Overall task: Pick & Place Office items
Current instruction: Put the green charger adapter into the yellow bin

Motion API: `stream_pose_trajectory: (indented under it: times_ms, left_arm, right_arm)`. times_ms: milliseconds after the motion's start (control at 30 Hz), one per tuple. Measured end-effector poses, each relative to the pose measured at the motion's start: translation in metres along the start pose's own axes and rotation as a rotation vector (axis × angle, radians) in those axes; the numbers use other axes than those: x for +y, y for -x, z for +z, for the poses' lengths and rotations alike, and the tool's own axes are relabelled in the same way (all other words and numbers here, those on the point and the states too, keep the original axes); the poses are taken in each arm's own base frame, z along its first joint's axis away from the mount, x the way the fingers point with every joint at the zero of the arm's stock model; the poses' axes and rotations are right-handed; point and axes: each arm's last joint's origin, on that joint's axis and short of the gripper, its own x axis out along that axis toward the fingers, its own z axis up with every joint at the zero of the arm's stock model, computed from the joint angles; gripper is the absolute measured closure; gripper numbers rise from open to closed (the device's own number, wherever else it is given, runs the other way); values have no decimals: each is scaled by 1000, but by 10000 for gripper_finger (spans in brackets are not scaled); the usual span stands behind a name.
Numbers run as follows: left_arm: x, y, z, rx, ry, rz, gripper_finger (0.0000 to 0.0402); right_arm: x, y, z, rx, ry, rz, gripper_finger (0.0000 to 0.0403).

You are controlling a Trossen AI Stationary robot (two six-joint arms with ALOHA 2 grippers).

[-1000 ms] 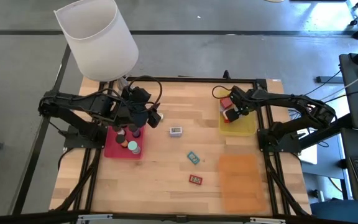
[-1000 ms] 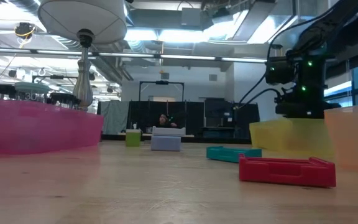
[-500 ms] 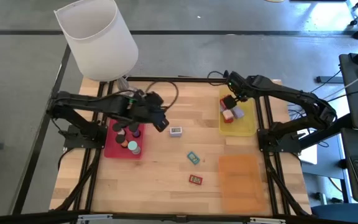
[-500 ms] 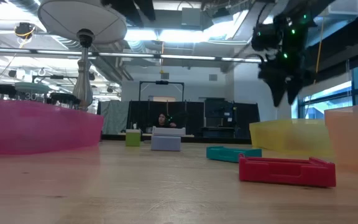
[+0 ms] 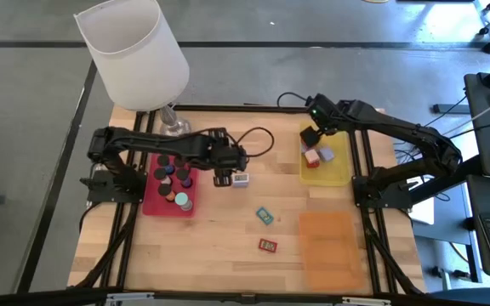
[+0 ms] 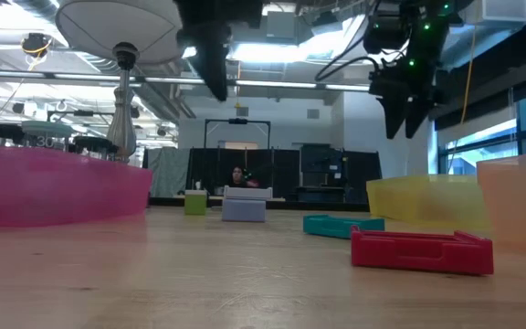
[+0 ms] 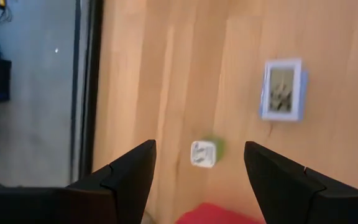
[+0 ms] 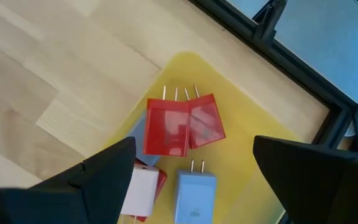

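My left gripper (image 5: 225, 177) (image 7: 199, 144) is open and hangs above the bare wood just right of the red mat (image 5: 155, 202), beside the white rectangle (image 5: 241, 178) (image 7: 283, 89). A small green-and-white block (image 7: 202, 153) lies below its fingers. Black and teal round pieces (image 5: 173, 174) sit on the red mat. My right gripper (image 5: 312, 137) (image 8: 194, 142) is open and raised above the yellow mat (image 5: 337, 172), where red blocks (image 8: 184, 124), a white block (image 8: 138, 190) and a lavender block (image 8: 194, 193) lie. A teal rectangle (image 5: 264, 215) and a red rectangle (image 5: 267, 246) lie flat on the table.
A lamp with a white shade (image 5: 134, 51) and a silver base (image 5: 173, 127) stands at the far left corner. An orange mat (image 5: 326, 242) lies near the right edge. A dark frame (image 5: 270, 108) borders the table. Bare wood lies between the mats.
My left gripper has swung from over the red mat toward the table's right, ending beside the white rectangle. My right gripper has risen from the yellow mat and drawn a little toward the far edge; the blocks stay on the mat.
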Motion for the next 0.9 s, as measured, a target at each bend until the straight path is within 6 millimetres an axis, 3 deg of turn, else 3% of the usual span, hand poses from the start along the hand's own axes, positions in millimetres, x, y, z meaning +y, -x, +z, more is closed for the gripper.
stream_pose_trajectory:
  times_ms: [100,233,467,700,900]
  left_arm:
    - [1,-11,-7,41,-66,15,160]
    - [10,-25,-33,82,-10,-39,160]
    - [15,-44,-64,-150,179,-192,160]
    - [6,-79,-97,-104,198,-183,160]
    - [0,-91,-106,-100,140,-158,160]
  right_arm:
    - [2,1,0,-1,7,3,73]
    - [4,1,-1,-3,12,7,73]
    - [6,2,-1,-6,0,11,73]
    - [6,2,-1,-5,-6,15,73]
    - [6,2,-1,-7,-7,17,73]
